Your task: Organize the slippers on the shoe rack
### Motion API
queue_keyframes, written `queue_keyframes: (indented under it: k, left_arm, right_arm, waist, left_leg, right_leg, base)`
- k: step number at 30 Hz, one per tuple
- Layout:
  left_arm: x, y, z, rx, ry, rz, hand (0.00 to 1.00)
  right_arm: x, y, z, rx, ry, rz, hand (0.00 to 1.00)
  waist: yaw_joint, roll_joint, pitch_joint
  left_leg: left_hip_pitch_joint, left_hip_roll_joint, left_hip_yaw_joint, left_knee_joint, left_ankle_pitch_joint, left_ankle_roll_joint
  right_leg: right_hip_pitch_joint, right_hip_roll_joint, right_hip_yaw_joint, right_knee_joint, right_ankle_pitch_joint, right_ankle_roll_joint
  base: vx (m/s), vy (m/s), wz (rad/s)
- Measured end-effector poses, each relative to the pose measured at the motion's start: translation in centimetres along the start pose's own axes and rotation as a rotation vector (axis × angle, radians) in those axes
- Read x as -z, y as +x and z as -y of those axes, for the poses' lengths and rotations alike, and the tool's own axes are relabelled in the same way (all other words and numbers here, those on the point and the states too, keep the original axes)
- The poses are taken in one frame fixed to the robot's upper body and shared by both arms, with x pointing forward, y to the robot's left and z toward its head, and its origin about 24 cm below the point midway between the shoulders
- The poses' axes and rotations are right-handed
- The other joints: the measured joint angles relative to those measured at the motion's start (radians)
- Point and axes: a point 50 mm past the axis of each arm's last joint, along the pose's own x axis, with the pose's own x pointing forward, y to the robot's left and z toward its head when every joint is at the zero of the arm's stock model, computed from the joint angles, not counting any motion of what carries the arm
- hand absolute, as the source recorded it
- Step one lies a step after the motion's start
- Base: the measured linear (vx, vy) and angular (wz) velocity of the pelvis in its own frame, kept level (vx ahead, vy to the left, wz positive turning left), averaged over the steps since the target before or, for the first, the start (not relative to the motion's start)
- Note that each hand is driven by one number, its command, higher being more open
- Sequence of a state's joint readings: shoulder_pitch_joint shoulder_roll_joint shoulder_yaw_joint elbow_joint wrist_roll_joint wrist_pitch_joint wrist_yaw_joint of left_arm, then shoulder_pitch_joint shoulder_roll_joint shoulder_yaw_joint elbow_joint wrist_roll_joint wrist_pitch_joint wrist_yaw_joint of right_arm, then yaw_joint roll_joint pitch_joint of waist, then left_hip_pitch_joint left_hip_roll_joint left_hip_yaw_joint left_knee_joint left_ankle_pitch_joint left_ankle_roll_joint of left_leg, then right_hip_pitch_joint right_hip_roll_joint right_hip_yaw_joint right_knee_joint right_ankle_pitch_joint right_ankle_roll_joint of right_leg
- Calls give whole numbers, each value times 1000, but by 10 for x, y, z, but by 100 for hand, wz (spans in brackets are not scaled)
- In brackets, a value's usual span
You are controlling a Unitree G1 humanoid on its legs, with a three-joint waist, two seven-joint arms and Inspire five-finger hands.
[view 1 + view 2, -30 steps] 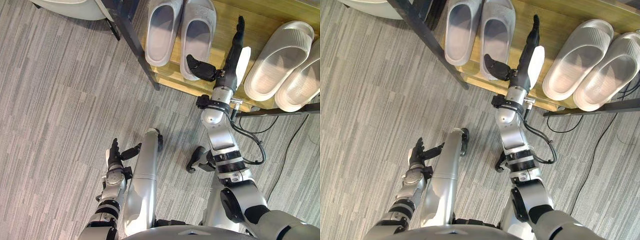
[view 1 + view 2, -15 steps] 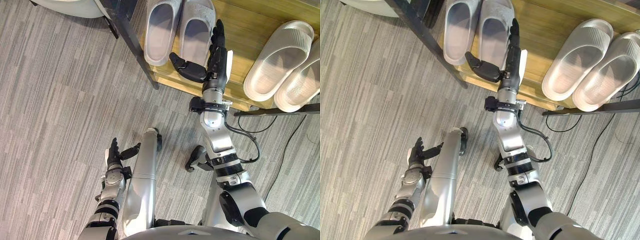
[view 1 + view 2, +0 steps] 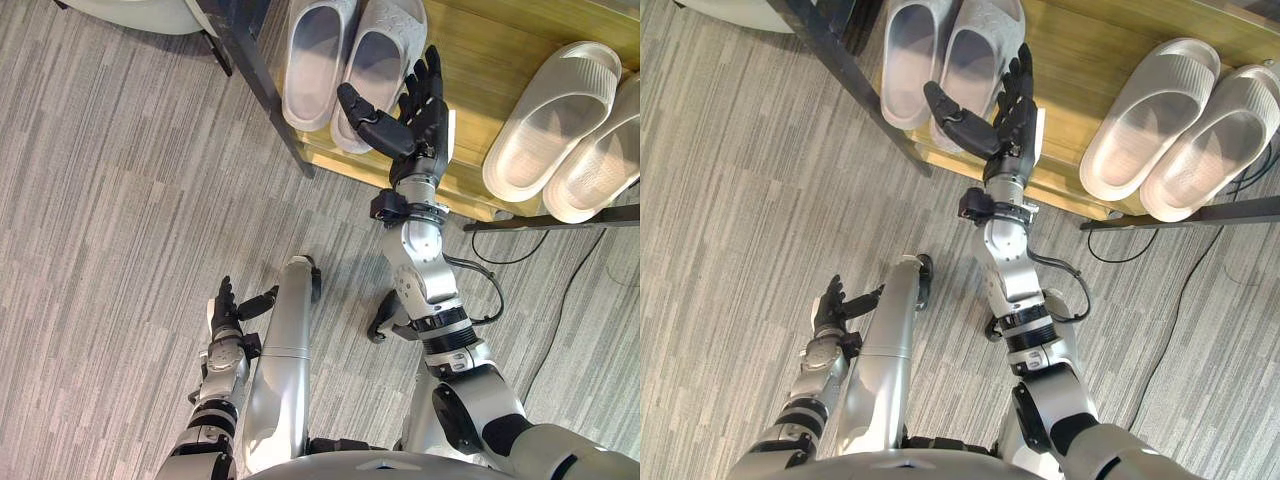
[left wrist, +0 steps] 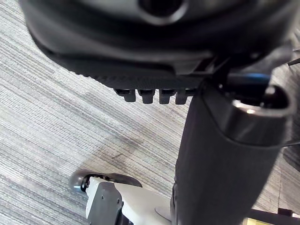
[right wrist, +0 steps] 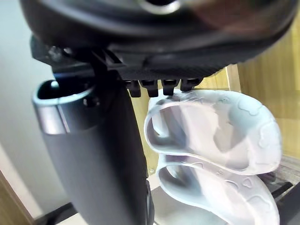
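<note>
A pair of grey slippers [image 3: 318, 60] lies at the left end of the wooden shoe rack shelf [image 3: 490, 55]. The right one of the pair [image 3: 385, 45] is tilted, its heel against its mate. A white pair [image 3: 555, 115] lies side by side at the shelf's right end. My right hand [image 3: 425, 125] is open over the shelf's front edge beside the tilted grey slipper, fingers straight, thumb [image 3: 370, 115] spread across that slipper's heel. The right wrist view has both grey slippers [image 5: 211, 136] just past the fingers. My left hand [image 3: 228, 318] hangs open low over the floor.
A dark metal leg [image 3: 262, 85] of the rack slants down beside the grey pair. A pale rounded object [image 3: 140, 12] sits at the far left. Bare shelf lies between the two pairs. Grey striped carpet [image 3: 120, 220] covers the floor before the rack.
My right hand has moved left along the shelf from the gap between the pairs to the grey pair. The right grey slipper's heel has swung left against its mate. The left hand stays put.
</note>
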State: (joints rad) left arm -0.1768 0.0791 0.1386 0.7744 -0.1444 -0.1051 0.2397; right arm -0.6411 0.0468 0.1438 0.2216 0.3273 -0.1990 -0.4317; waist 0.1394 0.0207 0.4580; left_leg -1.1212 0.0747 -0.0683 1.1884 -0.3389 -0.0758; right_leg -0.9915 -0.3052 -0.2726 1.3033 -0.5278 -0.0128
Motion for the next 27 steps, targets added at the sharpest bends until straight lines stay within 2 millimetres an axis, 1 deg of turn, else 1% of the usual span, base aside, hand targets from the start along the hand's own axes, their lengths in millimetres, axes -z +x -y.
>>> queue_keyframes:
  k: [8, 12, 14, 17, 20, 23, 25, 27]
  left_arm:
    - [0, 0, 1, -1, -6, -2, 100]
    - [3, 0, 0, -2, -3, -17, 100]
    - [7, -1, -1, -6, 1, -35, 100]
    - [8, -1, -2, -13, -3, -44, 100]
    - [9, -1, -3, -16, -3, -48, 100]
    - [9, -1, -5, -25, -8, -49, 100]
    - [7, -1, -7, -27, -7, -41, 100]
    - [8, -2, -6, -17, -5, -38, 100]
  right_arm:
    - [-2, 4, 2, 3, -8, 4, 100]
    - [4, 1, 7, 6, -35, -21, 100]
    - [9, -5, 13, 8, -63, -39, 100]
    - [16, -15, 19, 26, -81, -62, 100]
    - [17, -28, 25, 35, -106, -59, 100]
    - [22, -44, 31, 47, -149, -73, 100]
    - [24, -55, 33, 41, -171, -83, 100]
    - [22, -69, 36, 31, -197, -87, 100]
  waist:
    - [2, 0, 0]
    - [0, 1, 1]
    - [-1, 1, 1]
    - [-2, 1, 1]
    - [-6, 1, 1]
    - [-17, 1, 1]
    - [-30, 0, 1]
    - [-45, -1, 0]
  left_leg:
    - [3, -1, 1, -1, 0, -1]
    - [27, -1, 3, -3, -1, 0]
    - [44, 1, 7, -8, -2, 1]
    - [64, 5, 8, -13, -3, 1]
    - [94, 11, 12, -28, -4, 1]
    - [171, 20, 26, -73, -4, 1]
    - [222, 24, 34, -107, -2, 0]
    - [293, 25, 48, -160, 1, 4]
  right_leg:
    - [1, -1, 1, 1, 0, -1]
    - [25, -1, 2, -2, -1, -1]
    - [41, 0, 4, -7, -3, 4]
    - [60, 3, 4, -15, -3, 4]
    - [87, 11, 5, -32, 0, 7]
    - [153, 23, 9, -79, 12, 11]
    - [200, 30, 9, -114, 20, 16]
    - [264, 32, 6, -168, 28, 21]
  base:
    - [0, 0, 0]
    - [0, 0, 0]
    - [-2, -5, -2]
    - [0, -5, -1]
    - [14, -15, -6]
    - [38, -19, -13]
    - [42, -7, -10]
    - [79, 12, -7]
